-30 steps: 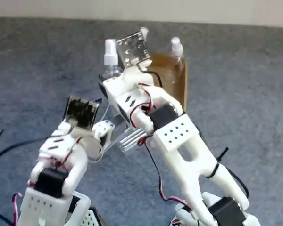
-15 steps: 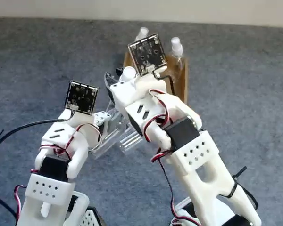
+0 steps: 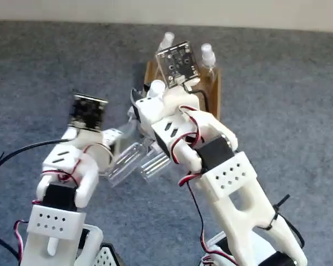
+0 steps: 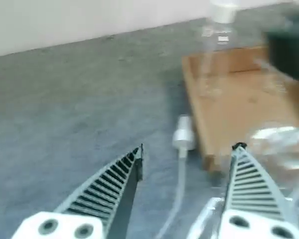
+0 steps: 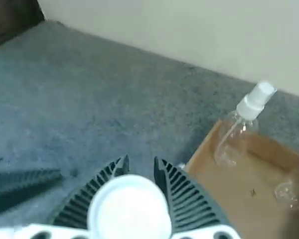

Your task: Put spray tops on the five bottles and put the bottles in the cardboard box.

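Observation:
My right gripper is shut on a clear bottle whose white spray top shows between its fingers; in the high view that top sits beside the near left edge of the cardboard box. Two capped bottles stand in the box. My left gripper is open above the carpet, over a loose spray top with its tube, just left of the box. A capped bottle stands at the box's far side.
Two clear bottles without tops lie on the grey carpet between the arms. Another blurred clear bottle shows by my left gripper's finger. Open carpet lies to the left and right of the arms.
The right arm has carried its capped bottle to the right, toward the box. The left arm has drawn back a little to the left, away from that bottle.

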